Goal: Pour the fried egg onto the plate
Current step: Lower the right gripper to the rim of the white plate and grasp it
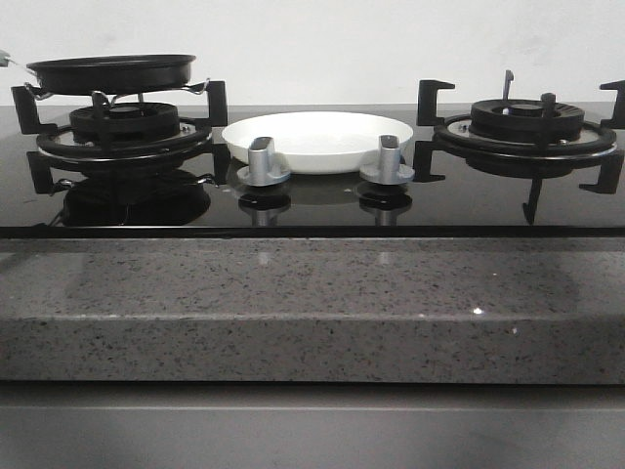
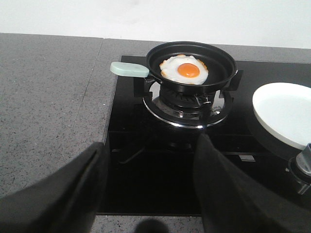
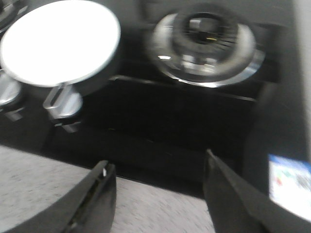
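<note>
The fried egg point(image 2: 184, 69), white with an orange yolk, lies in a black frying pan point(image 2: 221, 65) with a pale green handle point(image 2: 129, 69). The pan stands on the left burner point(image 1: 125, 122); in the front view only the pan's side point(image 1: 112, 73) shows and the egg is hidden. The white plate point(image 1: 305, 140) sits on the glass hob between the burners and shows empty in both wrist views point(image 2: 284, 111) point(image 3: 60, 41). My left gripper point(image 2: 150, 143) is open and empty, well short of the pan. My right gripper point(image 3: 158, 159) is open and empty over the hob's front edge; its view is blurred. Neither gripper shows in the front view.
Two grey control knobs point(image 1: 264, 161) point(image 1: 388, 159) stand just in front of the plate. The right burner point(image 1: 525, 125) with its black pan supports is bare point(image 3: 204, 43). A speckled grey stone counter point(image 1: 312, 293) runs along the front and to the left point(image 2: 43, 107) of the hob.
</note>
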Robot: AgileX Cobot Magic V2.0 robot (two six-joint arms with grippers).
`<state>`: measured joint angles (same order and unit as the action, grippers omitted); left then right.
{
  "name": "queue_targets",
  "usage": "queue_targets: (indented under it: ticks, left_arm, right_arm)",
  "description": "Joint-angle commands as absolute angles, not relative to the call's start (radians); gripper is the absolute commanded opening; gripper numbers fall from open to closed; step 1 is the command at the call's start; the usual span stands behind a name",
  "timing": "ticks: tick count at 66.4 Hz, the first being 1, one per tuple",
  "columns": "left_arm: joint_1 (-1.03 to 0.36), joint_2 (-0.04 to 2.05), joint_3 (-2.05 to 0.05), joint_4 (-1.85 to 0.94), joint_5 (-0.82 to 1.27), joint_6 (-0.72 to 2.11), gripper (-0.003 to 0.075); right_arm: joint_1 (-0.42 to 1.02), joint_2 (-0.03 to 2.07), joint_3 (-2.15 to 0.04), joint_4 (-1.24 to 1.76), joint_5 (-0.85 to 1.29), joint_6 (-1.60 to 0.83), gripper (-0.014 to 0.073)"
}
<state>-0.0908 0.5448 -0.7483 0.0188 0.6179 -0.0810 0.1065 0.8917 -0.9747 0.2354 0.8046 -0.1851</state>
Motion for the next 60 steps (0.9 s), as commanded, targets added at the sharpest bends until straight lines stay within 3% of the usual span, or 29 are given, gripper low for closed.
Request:
queue_targets:
  ticks: [1,20,60]
  left_arm:
    - [-0.092,0.556,-0.774,0.014,0.544,-0.085,0.0364]
    - [-0.092,0.556,-0.774,0.014,0.544,-0.085,0.0333]
    - [-0.092,0.556,-0.774,0.014,0.544,-0.085,0.0311]
  right_arm:
    - [0.159,0.954,-1.062,0.266,0.767,-0.240,0.0423]
    - [0.308,1.254,-1.308,0.231,0.837,-0.226,0.0423]
    - [0.308,1.847,-1.955,0.115,1.248,-0.041,0.0423]
